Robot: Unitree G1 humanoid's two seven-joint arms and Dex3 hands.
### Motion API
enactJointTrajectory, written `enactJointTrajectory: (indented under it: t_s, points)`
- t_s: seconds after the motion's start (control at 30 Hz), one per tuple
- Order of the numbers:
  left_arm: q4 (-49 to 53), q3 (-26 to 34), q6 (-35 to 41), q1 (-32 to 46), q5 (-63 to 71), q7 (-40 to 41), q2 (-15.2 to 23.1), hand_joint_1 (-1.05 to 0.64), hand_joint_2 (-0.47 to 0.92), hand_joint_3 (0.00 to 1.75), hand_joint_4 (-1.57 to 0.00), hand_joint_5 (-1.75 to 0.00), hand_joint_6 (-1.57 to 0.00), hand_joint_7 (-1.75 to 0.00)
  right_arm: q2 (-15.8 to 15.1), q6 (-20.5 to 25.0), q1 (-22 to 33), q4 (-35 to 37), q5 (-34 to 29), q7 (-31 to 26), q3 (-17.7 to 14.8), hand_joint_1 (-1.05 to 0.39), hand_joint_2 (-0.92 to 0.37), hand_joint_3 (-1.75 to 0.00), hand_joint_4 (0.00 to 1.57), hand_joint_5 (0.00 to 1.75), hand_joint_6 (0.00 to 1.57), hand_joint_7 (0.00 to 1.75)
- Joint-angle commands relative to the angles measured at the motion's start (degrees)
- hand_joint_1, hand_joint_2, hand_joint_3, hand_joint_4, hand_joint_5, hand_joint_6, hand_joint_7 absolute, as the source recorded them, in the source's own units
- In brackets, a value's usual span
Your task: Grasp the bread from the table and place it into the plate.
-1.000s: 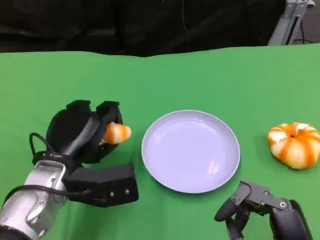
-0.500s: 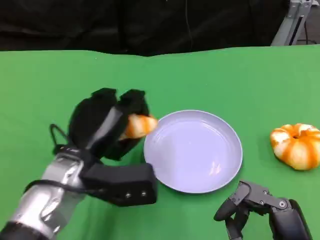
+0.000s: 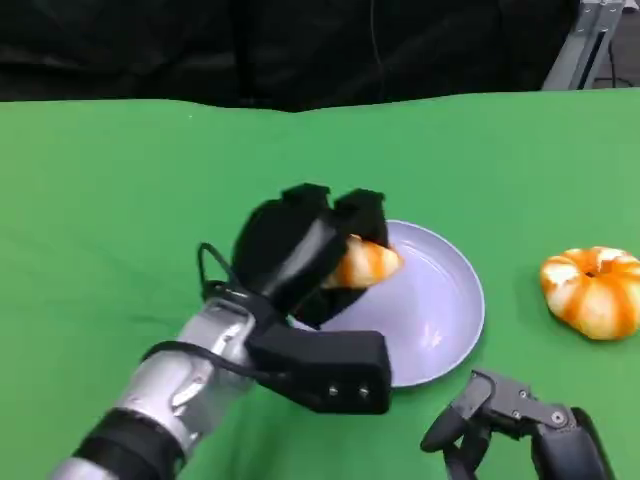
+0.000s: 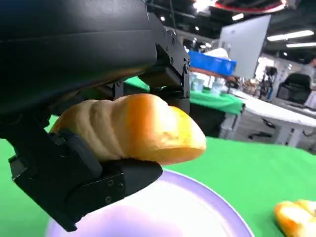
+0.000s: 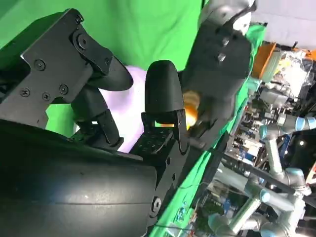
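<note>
**Bread held above the plate's left rim**

The left hand point(image 3: 305, 245) is seen at the centre of the head view, its black fingers clasped around the bread point(image 3: 364, 264), which is held over the left part of the plate point(image 3: 445, 300). In the left wrist view the grip is shown more closely: the bread point(image 4: 133, 129) is pinched between fingers point(image 4: 94, 182) below it and the black shell above, and a gap of air is visible between it and the lavender plate point(image 4: 197, 207) beneath. That clearance cannot be judged from the head view. The right hand point(image 3: 500, 425) is seen at the lower right of the head view, held above the table with its fingers curled and nothing in them. In the right wrist view the left hand point(image 5: 217, 59) and a sliver of the bread point(image 5: 190, 111) are picked up beyond the right hand's own fingers point(image 5: 163, 94).

Compared with one second ago, the left hand and bread have been carried rightward from the green table point(image 3: 120, 180) left of the plate to a place over its rim; the right hand is hardly shifted.

A second, round loaf point(image 3: 593, 290) lies at the right edge of the head view, well apart from the plate. Open green cloth is left behind the plate up to the table's far edge, and to the left of the arm.
</note>
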Motion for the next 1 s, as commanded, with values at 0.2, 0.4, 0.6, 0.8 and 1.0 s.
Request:
enactJointTrajectory:
  t_s: [0.2, 0.4, 0.6, 0.8, 1.0]
  points:
    - [-1.9, -3.0, 8.0, -3.5, -0.4, -18.1, -0.5, -0.46, 0.9, 0.2, -0.41, -0.75, -0.5, -0.09, -0.3, -0.1, 0.3, -0.7, 0.1, -0.9, -0.4, -0.03, -0.29, -1.36, 0.83, 1.67, 0.84, 1.3]
    - [-6.0, -4.6, 12.6, -3.6, 1.0, -27.4, 1.5, -0.87, 0.92, 0.32, -0.01, -0.23, -0.12, -0.01, -0.4, 0.2, 0.2, -0.7, 0.5, -0.7, -0.5, -0.01, -0.29, -1.37, 0.83, 1.68, 0.84, 1.3]
    - [-8.9, -4.0, 13.8, -3.0, 0.1, -33.2, 3.3, -0.96, 0.92, 0.37, -0.01, -0.08, -0.05, -0.01, -0.9, -0.7, -0.4, 0.1, 0.3, -1.1, -0.8, -0.02, -0.29, -1.38, 0.83, 1.66, 0.84, 1.3]
    - [-16.9, 0.4, 11.3, 1.5, -6.0, -35.1, 6.6, -0.83, 0.92, 0.34, -0.09, -0.14, -0.15, -0.06, -0.5, -0.7, -0.3, 0.6, 0.9, -1.2, -0.8, 0.0, -0.28, -1.39, 0.81, 1.63, 0.84, 1.31]
    - [-26.6, 7.2, 11.0, 9.7, -14.0, -34.1, 7.6, -0.56, 0.92, 0.26, -0.28, -0.29, -0.32, -0.11, -0.9, -1.3, -0.5, 1.0, 1.1, -1.1, -1.1, -0.02, -0.3, -1.37, 0.83, 1.64, 0.84, 1.31]
